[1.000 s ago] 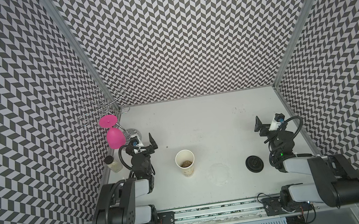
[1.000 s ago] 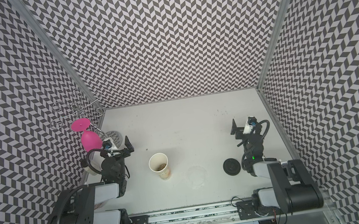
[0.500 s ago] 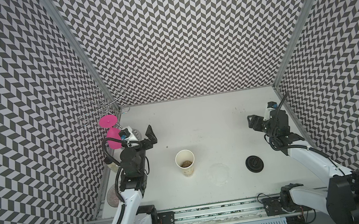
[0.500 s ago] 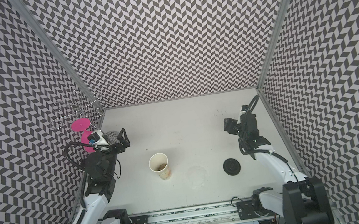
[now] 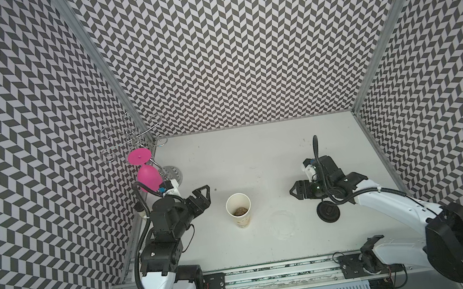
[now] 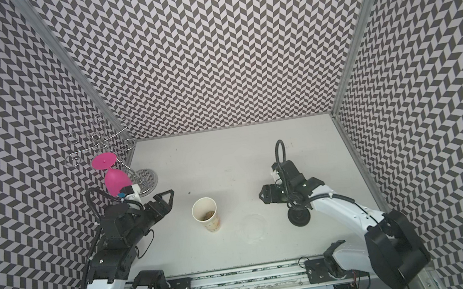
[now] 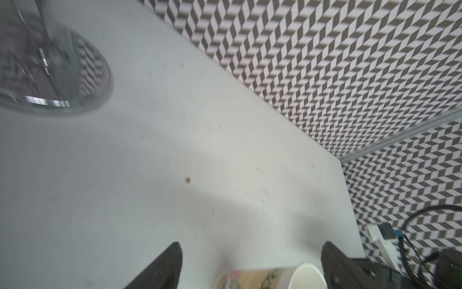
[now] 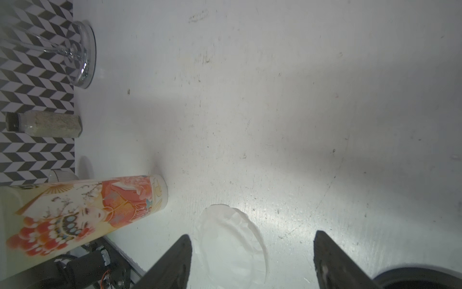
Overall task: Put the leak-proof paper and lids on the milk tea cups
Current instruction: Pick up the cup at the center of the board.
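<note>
Cup (image 5: 239, 210): upright mid-surface (image 5: 256, 154), between both arms. Tall paper cylinder, white rim, printed side. Mouth uncovered, brownish matter at bottom.
Paper (image 5: 281, 225): flat on surface, just beside cup on right arm's side, not yet on cup. Thin translucent round film, crinkled edge, barely distinct from the white top.
Right gripper (image 8: 252, 236): above surface near paper and lid, pointed toward paper. Jaws apart, holding nothing. Judged positioned to pinch the film's edge.
Left gripper (image 5: 205, 199): aimed at cup, apart from it. Jaws apart, empty. Judged ready to steady cup during placement.
Lid (image 5: 329, 214): black round plastic, on surface beneath right arm, near paper. Not part of this step.
Goblet (image 5: 148, 178): pink, smooth, hung inverted from wire rack (image 5: 131, 138) at left rear corner, clear of the work zone.
Jar (image 8: 43, 124): clear, black cap, grainy fill, against left wall.
Risk: flimsy film lying flat on a smooth top. Likely hard to lift, prone to folding or slipping.
</note>
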You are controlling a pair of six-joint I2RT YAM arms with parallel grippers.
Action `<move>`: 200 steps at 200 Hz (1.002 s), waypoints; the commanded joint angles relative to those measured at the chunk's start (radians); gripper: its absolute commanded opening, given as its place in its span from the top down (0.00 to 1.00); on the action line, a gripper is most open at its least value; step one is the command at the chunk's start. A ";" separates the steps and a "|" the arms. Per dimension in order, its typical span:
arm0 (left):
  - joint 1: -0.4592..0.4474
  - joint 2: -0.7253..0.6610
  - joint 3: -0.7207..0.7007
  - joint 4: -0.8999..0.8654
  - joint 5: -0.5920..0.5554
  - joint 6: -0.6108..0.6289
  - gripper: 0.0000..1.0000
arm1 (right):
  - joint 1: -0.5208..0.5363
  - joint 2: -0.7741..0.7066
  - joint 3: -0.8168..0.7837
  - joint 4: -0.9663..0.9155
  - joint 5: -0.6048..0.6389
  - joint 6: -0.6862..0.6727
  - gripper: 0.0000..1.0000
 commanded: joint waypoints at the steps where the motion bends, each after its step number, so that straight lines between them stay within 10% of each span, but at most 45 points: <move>1: -0.048 -0.084 -0.068 -0.230 0.140 -0.208 0.16 | 0.035 0.069 0.008 0.032 -0.073 0.008 0.27; 106: -0.091 -0.089 -0.102 -0.174 0.082 -0.297 0.23 | 0.385 0.034 0.319 -0.021 0.080 0.112 0.37; 200: -0.090 -0.138 -0.073 -0.176 -0.033 -0.363 0.22 | 0.553 0.306 0.635 -0.155 0.308 0.154 0.53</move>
